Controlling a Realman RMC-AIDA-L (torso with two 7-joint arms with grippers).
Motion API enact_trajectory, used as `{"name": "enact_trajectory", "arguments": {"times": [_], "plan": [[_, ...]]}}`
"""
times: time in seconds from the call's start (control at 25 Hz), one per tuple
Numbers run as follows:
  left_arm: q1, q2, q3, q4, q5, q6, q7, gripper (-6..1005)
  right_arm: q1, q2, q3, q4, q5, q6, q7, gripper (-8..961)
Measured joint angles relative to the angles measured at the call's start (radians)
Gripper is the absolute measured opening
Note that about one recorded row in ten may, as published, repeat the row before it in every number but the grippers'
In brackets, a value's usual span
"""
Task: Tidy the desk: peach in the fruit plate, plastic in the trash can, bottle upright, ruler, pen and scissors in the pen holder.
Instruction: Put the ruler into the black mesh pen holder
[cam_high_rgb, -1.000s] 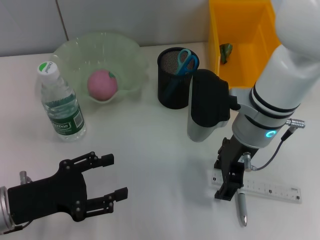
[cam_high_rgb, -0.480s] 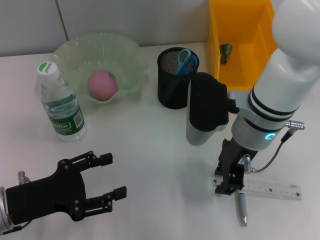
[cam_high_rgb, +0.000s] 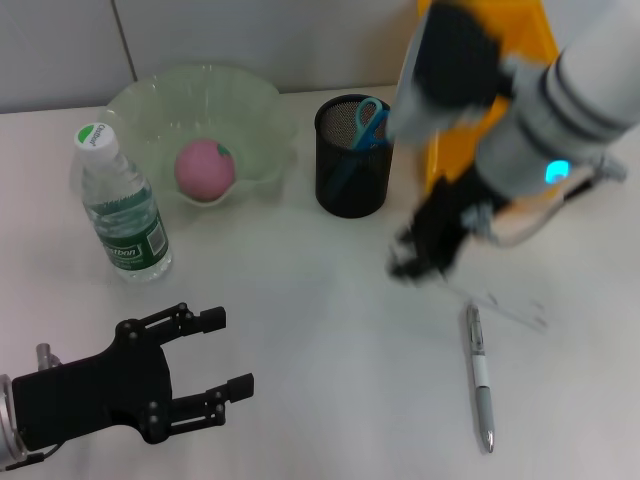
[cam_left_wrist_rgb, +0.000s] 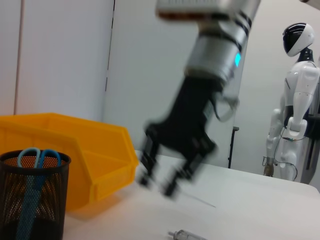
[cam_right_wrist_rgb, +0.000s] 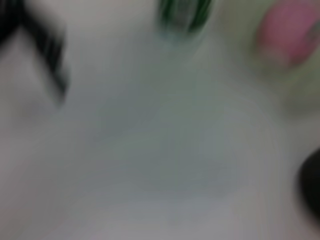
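White counter (cam_high_rgb: 300, 300) fills the head view, with a pale wall behind it and the yellow trash can (cam_high_rgb: 450, 150) at 1 o'clock. Peach (cam_high_rgb: 205, 168) sits in the fruit plate (cam_high_rgb: 150, 100) at 11 o'clock, the bottle (cam_high_rgb: 118, 205) stands upright at 9 o'clock beside it, and the scissors (cam_high_rgb: 368, 122) are handles-up in the pen holder (cam_high_rgb: 352, 160) at 12 o'clock. So the step in hand looks like the ruler.

Right tool (cam_high_rgb: 432, 245) hangs above the counter at 2 o'clock, between the holder and the pen (cam_high_rgb: 480, 375), which lies loose at 4 o'clock. It is smeared by motion; it stands a little under half open. The ruler (cam_high_rgb: 510, 305), clear and faint, shows as a thin slanted strip running from the tool toward 3 o'clock; in the left wrist view a fine line (cam_left_wrist_rgb: 197, 186) trails from the fingers, so it seems pinched at one end, though that is a judgement.

Next it must be carried over the holder's mouth, turned end-down and dropped beside the scissors; being thin and slick, it could swing or slip.

Left tool (cam_high_rgb: 195, 375) rests parked at 8 o'clock, fingers spread, holding nothing.
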Motion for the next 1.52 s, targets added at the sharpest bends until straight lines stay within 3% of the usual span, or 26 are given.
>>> {"name": "enact_trajectory", "arguments": {"times": [0.16, 0.32, 0.84, 1.16, 1.52], "plan": [[-0.001, -0.001, 0.003, 0.0, 0.0, 0.001, 0.0, 800, -0.013, -0.002, 0.168, -0.073, 0.125, 0.085, 0.007, 386], [-0.004, -0.001, 0.005, 0.0, 0.0, 0.004, 0.0, 800, -0.061, -0.003, 0.204, -0.106, 0.241, 0.257, -0.004, 386], [-0.009, 0.0, -0.001, 0.006, 0.002, 0.013, -0.001, 800, -0.163, 0.001, 0.085, -0.056, 0.488, 0.697, -0.125, 387], [-0.01, 0.003, -0.001, 0.008, 0.006, 0.013, -0.002, 800, -0.147, 0.0, -0.021, 0.067, 0.528, 0.921, -0.152, 386], [-0.011, 0.005, 0.001, 0.008, 0.006, 0.013, -0.002, 800, -0.096, 0.001, -0.098, 0.2, 0.567, 1.072, -0.153, 386]]}}
